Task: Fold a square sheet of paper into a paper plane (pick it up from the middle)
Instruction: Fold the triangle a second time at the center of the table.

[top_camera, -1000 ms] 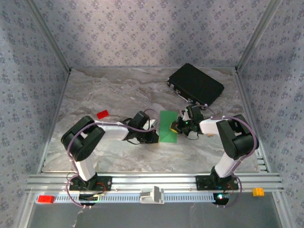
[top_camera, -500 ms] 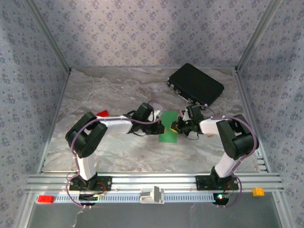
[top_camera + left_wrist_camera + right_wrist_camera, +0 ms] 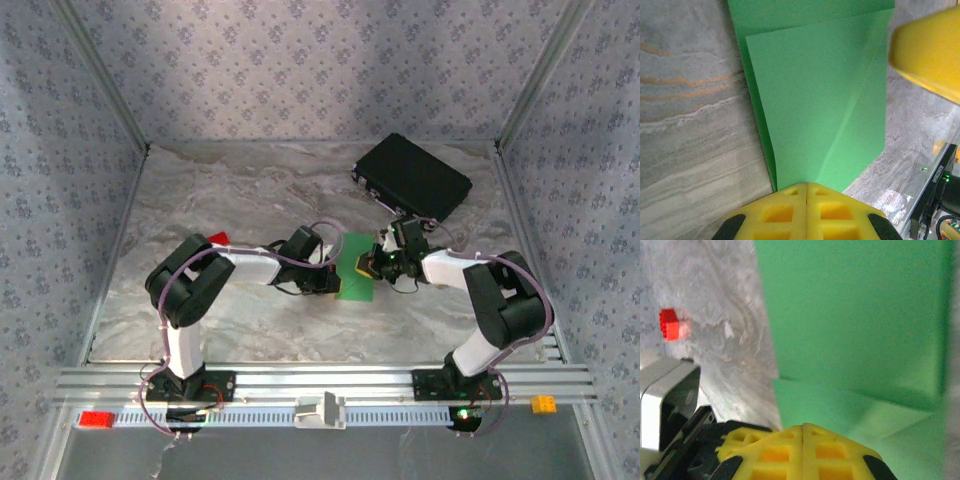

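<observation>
The left arm has shifted slightly toward the middle, keeping the left tool (image 3: 337, 272) at the left edge of the square sheet of paper (image 3: 355, 286). The sheet shows less green than before. The left arm now hides only the near part of the red block (image 3: 216, 238). The right arm's elbow has shifted outward.

The desk (image 3: 250, 190) is a pale marbled slab, grey with tan veins, walled by patterned panels on its left, far and right sides; the square sheet of paper (image 3: 355, 287) — bright green, creased, one layer folded over another — lies near the middle; a black case (image 3: 412, 177) sits at an angle toward the far right corner, well apart from the paper; a small red block (image 3: 215, 238) rests left of centre.
</observation>
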Controlling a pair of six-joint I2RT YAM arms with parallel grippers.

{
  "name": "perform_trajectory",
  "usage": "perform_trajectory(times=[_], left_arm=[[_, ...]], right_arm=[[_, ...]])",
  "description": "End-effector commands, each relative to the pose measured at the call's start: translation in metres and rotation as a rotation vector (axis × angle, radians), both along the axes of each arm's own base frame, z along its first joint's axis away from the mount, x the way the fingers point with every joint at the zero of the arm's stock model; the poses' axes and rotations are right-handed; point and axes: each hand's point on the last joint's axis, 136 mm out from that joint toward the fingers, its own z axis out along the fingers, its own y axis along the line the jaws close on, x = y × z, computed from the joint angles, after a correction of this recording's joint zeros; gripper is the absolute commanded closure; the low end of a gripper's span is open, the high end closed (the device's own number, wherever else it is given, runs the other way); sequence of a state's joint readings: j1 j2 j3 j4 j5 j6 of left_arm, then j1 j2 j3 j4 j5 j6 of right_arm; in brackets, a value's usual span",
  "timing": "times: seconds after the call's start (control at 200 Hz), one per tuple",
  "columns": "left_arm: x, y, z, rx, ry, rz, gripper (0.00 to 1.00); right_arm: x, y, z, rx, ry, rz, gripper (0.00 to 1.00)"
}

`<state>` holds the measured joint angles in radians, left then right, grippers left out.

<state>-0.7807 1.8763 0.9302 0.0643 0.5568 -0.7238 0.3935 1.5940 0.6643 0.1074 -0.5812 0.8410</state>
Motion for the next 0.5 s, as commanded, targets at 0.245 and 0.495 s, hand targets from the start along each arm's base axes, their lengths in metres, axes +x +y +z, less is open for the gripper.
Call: perform_trajectory(times=[0.245,0.495], left_arm=[[-0.002,0.009,-0.015,0.059,0.019,0.003,1.00],[-0.005,0.011,-0.021,0.077,0.034,-0.007,1.00]], right_arm=[[-0.028,0.000,-0.043,-0.103,0.118,0.025,1.00],[-0.013,-0.014,-0.040,-0.092,0.095,-0.022,0.99]])
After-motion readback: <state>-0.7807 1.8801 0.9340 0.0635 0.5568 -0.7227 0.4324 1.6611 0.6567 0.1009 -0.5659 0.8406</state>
